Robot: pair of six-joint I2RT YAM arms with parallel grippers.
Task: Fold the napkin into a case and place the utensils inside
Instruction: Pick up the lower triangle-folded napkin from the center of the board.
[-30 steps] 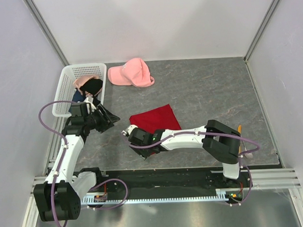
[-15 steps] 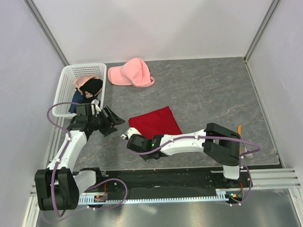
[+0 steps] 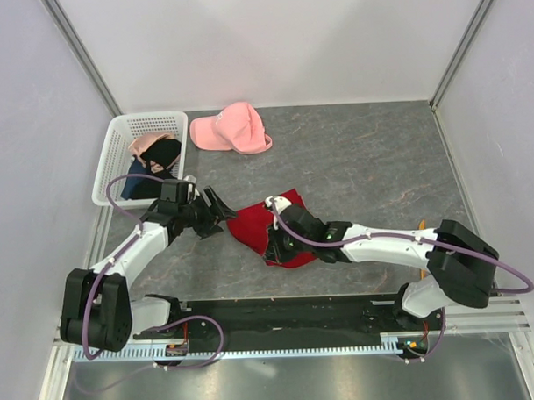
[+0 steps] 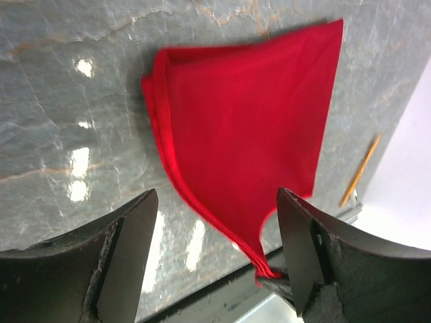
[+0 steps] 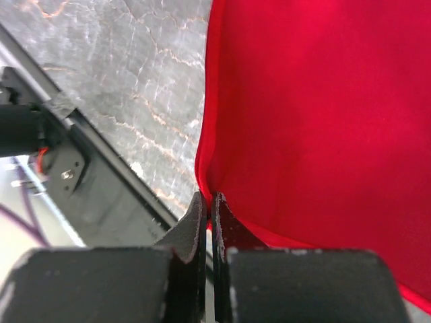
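Note:
The red napkin lies folded in layers mid-table, and it takes up the middle of the left wrist view and the right-hand part of the right wrist view. My right gripper is shut on the napkin's near corner, with the cloth edge pinched between its fingertips. That corner is raised off the table. My left gripper hovers just left of the napkin, open and holding nothing. One thin orange utensil lies on the table near the right edge, beyond the napkin.
A white basket with black, blue and pink garments stands at the far left. A pink cap lies behind the napkin. The table's near edge and a black rail run close under the pinched corner.
My right gripper shut on the napkin's near corner, then moved right and lifted it. My left gripper opened wider and moved right toward the napkin's left edge.

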